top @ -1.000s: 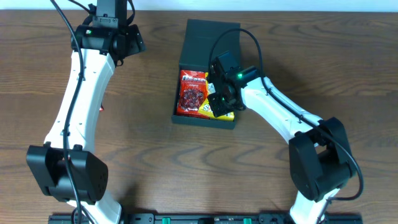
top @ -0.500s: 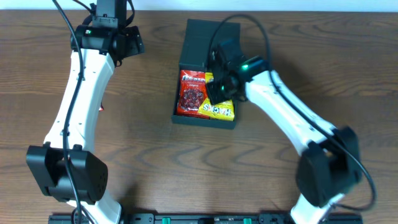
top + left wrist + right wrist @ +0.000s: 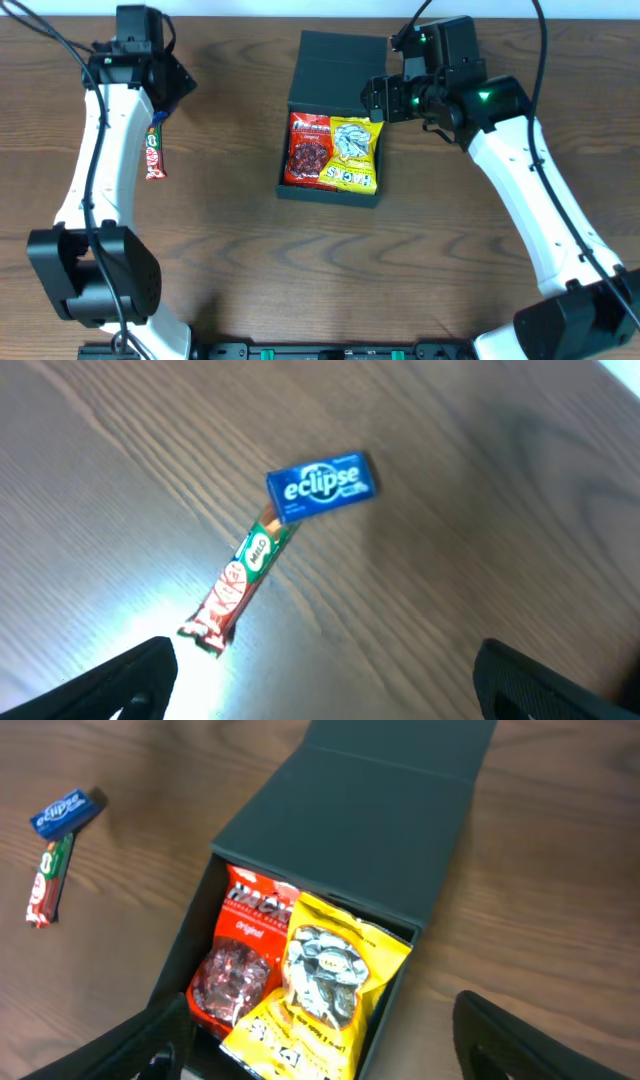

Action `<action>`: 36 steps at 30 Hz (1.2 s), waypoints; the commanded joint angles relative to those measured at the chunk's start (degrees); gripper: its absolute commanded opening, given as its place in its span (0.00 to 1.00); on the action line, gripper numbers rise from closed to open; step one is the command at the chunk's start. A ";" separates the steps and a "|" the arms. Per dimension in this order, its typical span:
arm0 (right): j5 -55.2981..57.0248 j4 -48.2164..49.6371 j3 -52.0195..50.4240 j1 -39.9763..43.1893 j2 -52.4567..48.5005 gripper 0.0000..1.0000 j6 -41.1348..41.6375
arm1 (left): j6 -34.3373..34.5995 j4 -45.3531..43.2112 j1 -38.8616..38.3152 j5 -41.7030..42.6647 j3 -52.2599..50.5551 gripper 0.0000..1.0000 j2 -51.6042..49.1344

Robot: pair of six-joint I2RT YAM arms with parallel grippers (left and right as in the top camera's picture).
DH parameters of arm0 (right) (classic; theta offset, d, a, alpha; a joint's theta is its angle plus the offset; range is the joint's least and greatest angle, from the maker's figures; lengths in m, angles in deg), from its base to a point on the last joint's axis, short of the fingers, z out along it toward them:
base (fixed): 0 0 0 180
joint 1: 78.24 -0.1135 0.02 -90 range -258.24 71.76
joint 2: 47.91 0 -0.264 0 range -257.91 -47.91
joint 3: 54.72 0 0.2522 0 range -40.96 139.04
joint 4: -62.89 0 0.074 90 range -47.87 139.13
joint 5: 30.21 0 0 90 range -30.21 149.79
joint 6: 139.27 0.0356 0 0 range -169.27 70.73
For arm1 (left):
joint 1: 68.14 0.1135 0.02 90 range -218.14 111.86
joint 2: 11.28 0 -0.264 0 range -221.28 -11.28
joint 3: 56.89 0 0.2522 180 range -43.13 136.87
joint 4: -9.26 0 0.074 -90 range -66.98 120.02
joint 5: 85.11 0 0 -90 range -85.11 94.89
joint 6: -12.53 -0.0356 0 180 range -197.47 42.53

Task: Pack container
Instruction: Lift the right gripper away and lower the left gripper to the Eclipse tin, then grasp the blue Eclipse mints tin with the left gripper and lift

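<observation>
A brown wood-grain table (image 3: pixel 250 260) fills every view. In the overhead view the container (image 3: pixel 332 72) sits at upper centre, its flap lid folded back toward the top of the frame and its dark tray open below it. Two snack packets lie side by side in the tray, touching: a red packet (image 3: pixel 310 150) on the left and a yellow packet (image 3: pixel 354 152) on the right, both flat.

The right gripper (image 3: pixel 322 1010) hangs above the box, just up and right of the tray in the overhead view. Its two fingers stand wide apart at the lower corners of its wrist view, released, with nothing between them.

The left gripper (image 3: pixel 325 660) is at the upper left of the overhead frame, well apart from the container. Its jaws are also spread wide and hold nothing. Below it on the bare table lie a blue Eclipse tin (image 3: pixel 320 485) and a slim red and green chocolate bar (image 3: pixel 235 585), the bar's green end touching the tin's lower left corner.
</observation>
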 commanded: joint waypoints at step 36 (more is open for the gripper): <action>-0.02 -0.24 -0.17 0.66 -0.17 0.91 1.60 | -56.48 -44.48 8.20 11.47 -15.76 0.95 -15.58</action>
